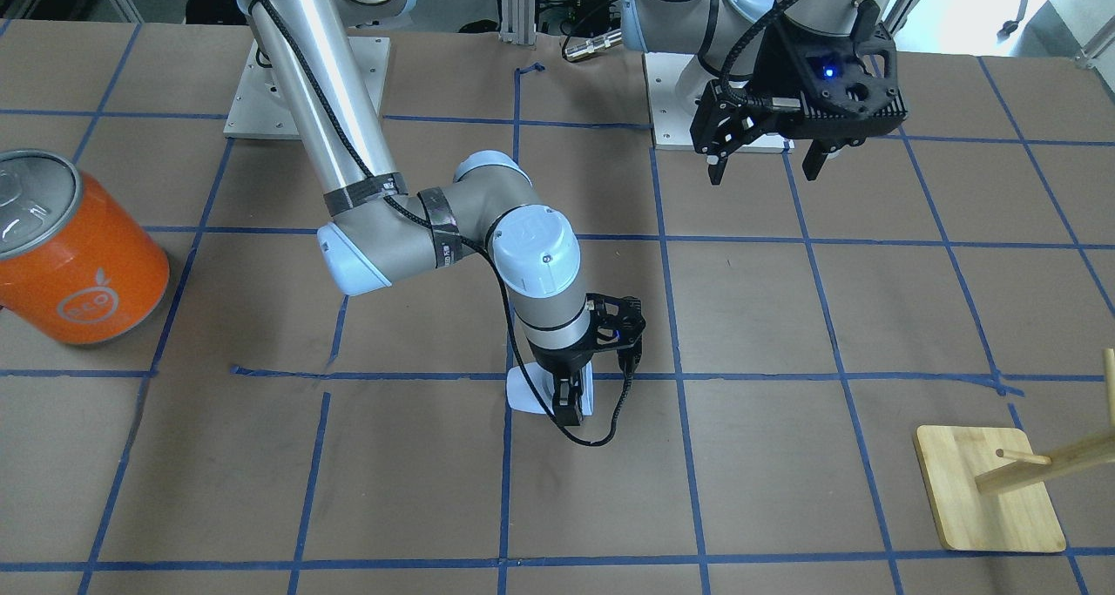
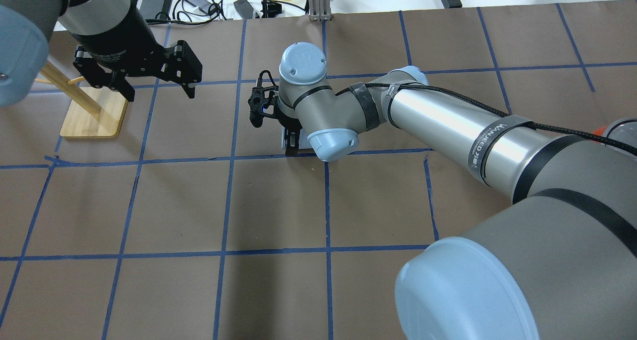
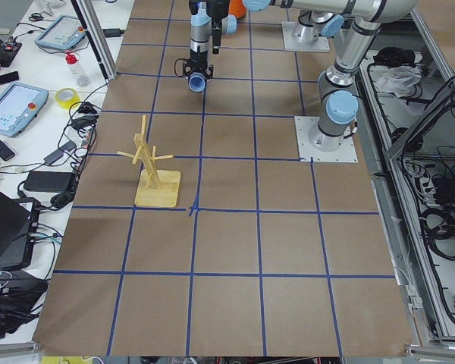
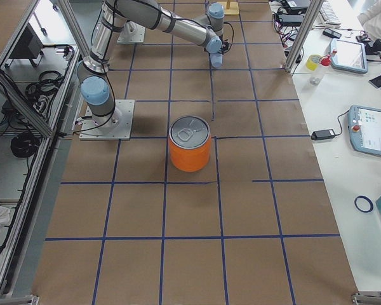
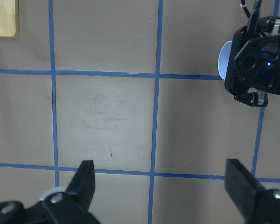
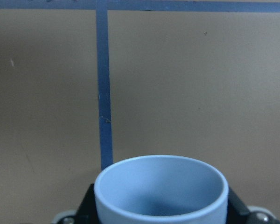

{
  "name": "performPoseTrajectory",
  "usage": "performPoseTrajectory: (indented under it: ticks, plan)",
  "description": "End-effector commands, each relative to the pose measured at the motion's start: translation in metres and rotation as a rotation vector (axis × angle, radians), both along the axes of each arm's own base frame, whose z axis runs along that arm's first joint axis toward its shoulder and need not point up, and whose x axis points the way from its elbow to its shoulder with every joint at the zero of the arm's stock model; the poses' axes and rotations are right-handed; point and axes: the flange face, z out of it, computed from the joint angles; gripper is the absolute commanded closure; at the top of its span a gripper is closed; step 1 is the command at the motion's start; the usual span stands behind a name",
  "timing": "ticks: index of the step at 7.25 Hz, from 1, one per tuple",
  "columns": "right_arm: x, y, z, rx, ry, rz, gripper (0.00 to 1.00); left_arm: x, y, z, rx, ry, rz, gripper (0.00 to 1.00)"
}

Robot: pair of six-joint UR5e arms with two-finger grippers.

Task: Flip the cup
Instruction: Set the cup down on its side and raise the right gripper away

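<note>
Right gripper (image 1: pixel 568 410) clamps cup (image 1: pixel 525 392) (well inside table (image 1: pixel 784 490) edges); left gripper (image 1: pixel 766 166) spread wide.

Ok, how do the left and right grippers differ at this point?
The left gripper is open and empty; the right gripper is shut on the cup. The left gripper hangs high above the table; the right gripper is low, close to the table. Both are black and point downward.
</note>
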Motion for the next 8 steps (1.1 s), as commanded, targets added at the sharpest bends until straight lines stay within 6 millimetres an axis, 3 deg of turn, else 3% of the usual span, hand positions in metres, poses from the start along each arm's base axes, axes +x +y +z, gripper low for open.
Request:
performPoseTrajectory:
  ticks: [1,2,3,4,6,8]
  plan:
    - [0.0,0.0,-0.002,0.003,-0.003,0.012,0.79,-0.001,0.0,-0.001,0.002,0.005,-0.002,0.0]
    - [0.0,0.0,-0.002,0.013,-0.014,-0.006,0.56,0.0,-0.001,-0.001,0.002,0.005,0.0,0.0]
    - [-0.002,-0.001,-0.002,0.013,-0.016,-0.006,0.09,0.0,-0.001,0.001,-0.003,0.007,0.001,0.0]
    - [-0.002,-0.001,0.0,0.012,-0.015,-0.013,0.0,0.0,-0.002,0.001,-0.007,0.01,0.001,0.0]
    - [-0.003,-0.002,0.005,0.007,-0.019,-0.022,0.0,0.001,-0.001,0.004,-0.012,0.01,0.001,0.0]
    - [-0.022,-0.007,0.057,-0.04,-0.035,-0.049,0.0,0.003,-0.003,-0.004,0.002,0.011,0.007,0.0]
